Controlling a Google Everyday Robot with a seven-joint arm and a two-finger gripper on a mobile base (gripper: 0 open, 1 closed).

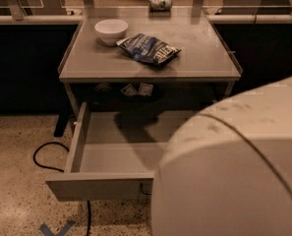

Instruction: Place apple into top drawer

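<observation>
The top drawer (pixel 121 149) is pulled out below the grey tabletop (pixel 106 65). Its grey inside shows bare where I can see it, and its front panel (pixel 99 186) faces me at the lower left. The drawer's right part is hidden behind my arm's large white body (pixel 234 171), which fills the lower right of the camera view. The apple is not in view. The gripper is not in view either.
A white bowl (pixel 111 29) and a blue snack bag (pixel 148 48) lie on the tabletop, with a can (pixel 160 3) at its back edge. A black cable (pixel 47 156) loops on the speckled floor left of the drawer. Blue tape (pixel 54 228) marks the floor.
</observation>
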